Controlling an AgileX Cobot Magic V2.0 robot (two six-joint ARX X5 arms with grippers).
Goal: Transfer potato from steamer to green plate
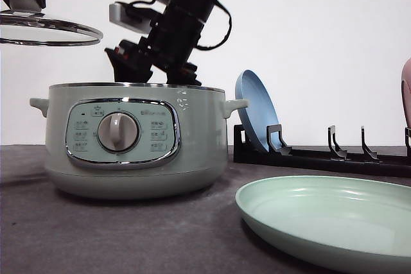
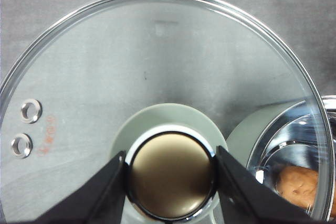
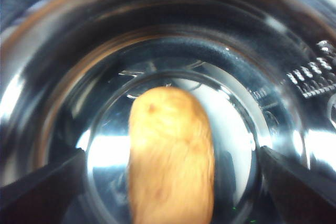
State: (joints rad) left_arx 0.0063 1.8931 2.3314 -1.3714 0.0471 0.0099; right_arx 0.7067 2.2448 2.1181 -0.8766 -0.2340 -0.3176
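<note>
**Lid's up, potato sitting in the pot**

So the big round sage-green steamer (image 1: pixel 128 142) with the chrome-framed panel and grey dial is sitting on the dark grey worktop (image 1: pixel 96 235), lid off. The left end effector (image 2: pixel 170 179) has its black fingers (image 2: pixel 100 192) clamped on either side of the gold-brown knob (image 2: pixel 170 174) of the round glass lid (image 2: pixel 157 56), holding it in the air up and to the left of the pot. You can see the lid (image 1: pixel 48 30) hanging there from the front too.

The right arm (image 1: pixel 176 24) is tilted down into the open top of the pot. From its wrist camera, the right end effector (image 3: pixel 170 182) is spread wide, one dark finger (image 3: pixel 42 187) on each side, not touching anything. The orange-brown oblong potato (image 3: pixel 170 161) lies on the shiny metal floor of the steamer, right between those fingers. You can also catch a bit of the potato (image 2: pixel 302 184) through the lid from the left wrist camera.

The wide, shallow mint-green plate (image 1: pixel 327 219) is on the worktop in front and to the right of the steamer. Behind it there's a black dish rack (image 1: pixel 321 155) with a smaller blue plate (image 1: pixel 257 110) standing on edge in it.
</note>
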